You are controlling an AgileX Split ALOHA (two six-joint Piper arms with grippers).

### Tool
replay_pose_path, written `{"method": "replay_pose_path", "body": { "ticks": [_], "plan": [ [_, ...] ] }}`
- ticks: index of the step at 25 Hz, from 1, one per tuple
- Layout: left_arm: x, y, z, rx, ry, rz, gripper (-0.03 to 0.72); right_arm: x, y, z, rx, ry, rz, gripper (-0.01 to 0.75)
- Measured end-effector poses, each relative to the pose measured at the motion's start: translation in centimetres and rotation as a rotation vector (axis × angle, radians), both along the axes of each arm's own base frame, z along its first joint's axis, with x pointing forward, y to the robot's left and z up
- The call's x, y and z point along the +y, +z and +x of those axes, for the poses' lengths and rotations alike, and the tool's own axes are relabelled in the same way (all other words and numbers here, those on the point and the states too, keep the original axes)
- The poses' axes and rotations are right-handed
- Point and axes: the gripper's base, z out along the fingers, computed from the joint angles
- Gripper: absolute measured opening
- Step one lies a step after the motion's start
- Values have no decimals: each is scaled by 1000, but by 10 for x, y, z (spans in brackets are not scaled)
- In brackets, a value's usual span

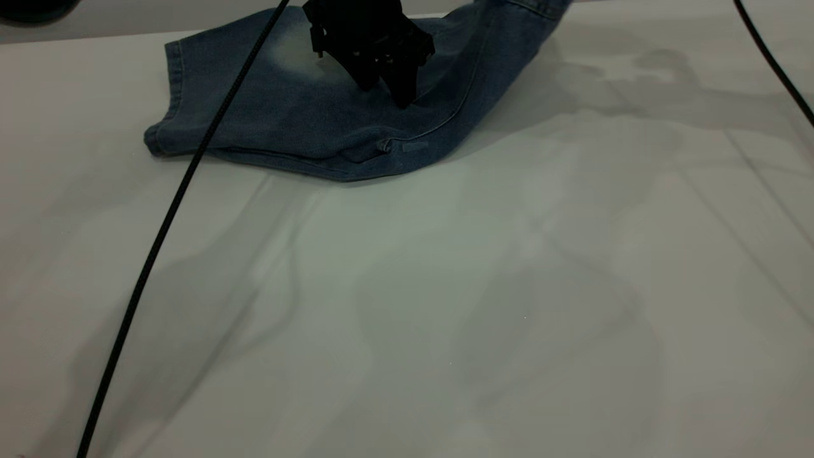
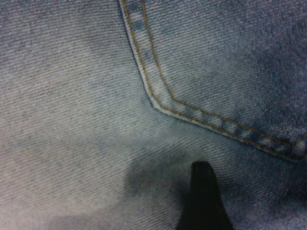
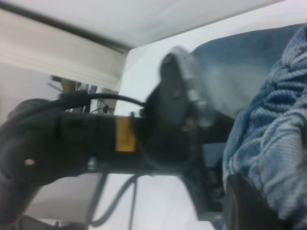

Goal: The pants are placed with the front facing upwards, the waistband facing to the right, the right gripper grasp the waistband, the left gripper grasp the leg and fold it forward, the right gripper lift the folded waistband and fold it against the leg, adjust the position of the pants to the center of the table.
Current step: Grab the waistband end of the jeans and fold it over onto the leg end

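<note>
The pants (image 1: 305, 108) lie at the far edge of the table (image 1: 445, 286), spread flat on the left-arm side and rising off the surface on the other side, where the cloth climbs out of the top of the exterior view. The left gripper (image 1: 388, 79) stands over the middle of the denim with its tips down on the cloth; in its own wrist view one dark fingertip (image 2: 204, 191) presses on the fabric just below a stitched pocket corner, and the fingers are parted. The right gripper (image 3: 249, 206) appears only in its own wrist view, with bunched, puckered denim, probably the waistband (image 3: 278, 143), piled against its fingers; it seems to be gripping that cloth, though the closing itself is not visible. I judge this to be the second fold, the waistband being lifted to go over toward the leg. The next move calls for carrying the raised end across the left fingers' side and laying it down flat.
</note>
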Motion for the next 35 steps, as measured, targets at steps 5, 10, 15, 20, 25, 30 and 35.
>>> {"method": "replay_pose_path", "body": {
  "ticks": [5, 10, 15, 20, 25, 30, 35],
  "plan": [
    [0, 0, 0, 1, 0, 0, 462, 21, 11, -3, -20, 42, 23, 106],
    [1, 14, -3, 41, 3, 15, 463, 21, 11, -2, -21, 35, 19, 106],
    [2, 42, 3, -25, 0, 15, 463, 21, 11, -2, -21, 36, 20, 106],
    [12, 58, 12, -107, 28, 66, 463, 21, 11, -2, -15, 34, 19, 106],
    [39, 58, 23, -108, 164, 81, 463, 20, 10, -2, -15, 25, 12, 106],
    [57, 57, 29, -99, 241, 69, 463, 20, 10, -1, -12, 19, 10, 106],
    [59, 56, 29, -93, 246, 64, 463, 20, 10, -1, -12, 18, 9, 106]
  ]
}}
